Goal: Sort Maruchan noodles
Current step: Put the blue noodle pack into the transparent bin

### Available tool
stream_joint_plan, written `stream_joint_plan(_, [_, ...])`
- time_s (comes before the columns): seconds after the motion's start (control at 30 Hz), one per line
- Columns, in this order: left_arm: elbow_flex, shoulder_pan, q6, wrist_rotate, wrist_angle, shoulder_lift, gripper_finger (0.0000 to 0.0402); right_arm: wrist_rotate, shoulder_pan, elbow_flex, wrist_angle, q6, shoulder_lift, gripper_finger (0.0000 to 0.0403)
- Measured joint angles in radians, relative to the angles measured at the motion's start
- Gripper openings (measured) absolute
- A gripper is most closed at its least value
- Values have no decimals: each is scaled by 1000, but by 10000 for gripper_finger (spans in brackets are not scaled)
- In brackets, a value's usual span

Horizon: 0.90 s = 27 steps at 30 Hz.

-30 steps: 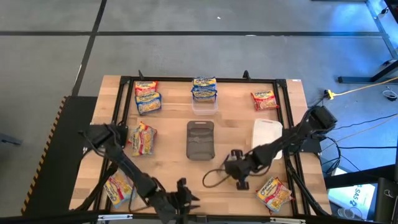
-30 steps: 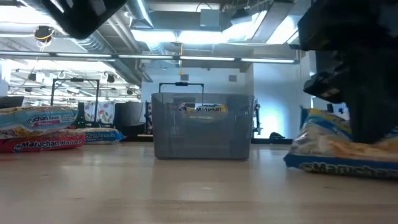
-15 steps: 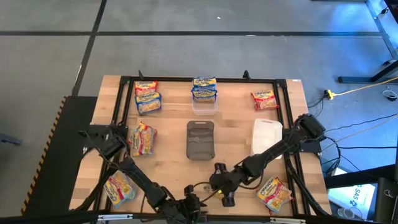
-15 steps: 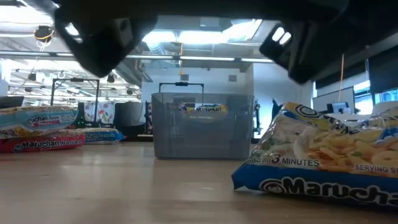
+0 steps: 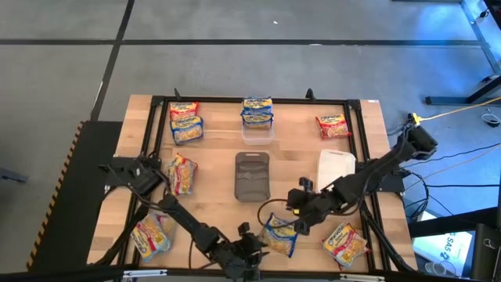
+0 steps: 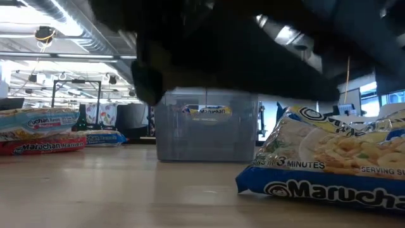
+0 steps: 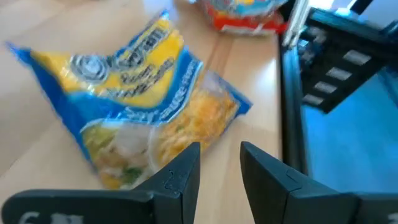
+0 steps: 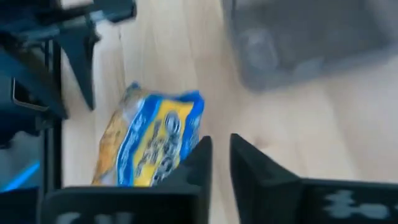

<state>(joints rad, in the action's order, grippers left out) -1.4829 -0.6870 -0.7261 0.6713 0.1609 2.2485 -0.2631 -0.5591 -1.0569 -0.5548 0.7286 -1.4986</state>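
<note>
A blue-and-yellow Maruchan noodle packet (image 5: pixel 279 233) lies flat on the table near its front edge; it also shows in the low view (image 6: pixel 329 158). My left gripper (image 5: pixel 249 249) hangs low just to the packet's left. Its fingers are open and point at the packet (image 7: pixel 143 124), with nothing between them. My right gripper (image 5: pixel 297 215) hangs above and just beyond the packet (image 8: pixel 152 146). A narrow gap shows between its fingers, and nothing is in it.
Other packets lie at the far left (image 5: pixel 185 121), on a clear tub (image 5: pixel 257 135) at the far middle, at the far right (image 5: pixel 333 124), at the left (image 5: pixel 180 174), near left (image 5: pixel 151 235) and near right (image 5: pixel 345 243). A grey plastic bin (image 5: pixel 252 175) stands mid-table, a white slab (image 5: pixel 337 168) to its right.
My right gripper brought the blue-and-yellow packet toward the table's near edge. It then rose and drew back toward the far right, while the packet stayed flat on the table. My left gripper has moved right along the near edge and sunk toward the packet.
</note>
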Motion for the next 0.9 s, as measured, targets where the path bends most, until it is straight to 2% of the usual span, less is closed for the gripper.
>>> stream_joint_plan(0.1, [-1,8,4,-22,27,24,108,92,29,51,68,37,-11,105])
stream_joint_plan(0.3, [0,14,11,-33,30,38,108,259,91,181,335,78,-45,268])
stream_joint_plan(0.43, [-1,16,25,-31,29,43,108,303,111,242,427,119,-64,339])
stream_joint_plan(0.6, [-1,26,26,-33,21,43,108,334,108,248,451,139,-119,367])
stream_joint_plan(0.9, [0,37,24,-38,5,43,108,451,110,245,601,155,-250,351])
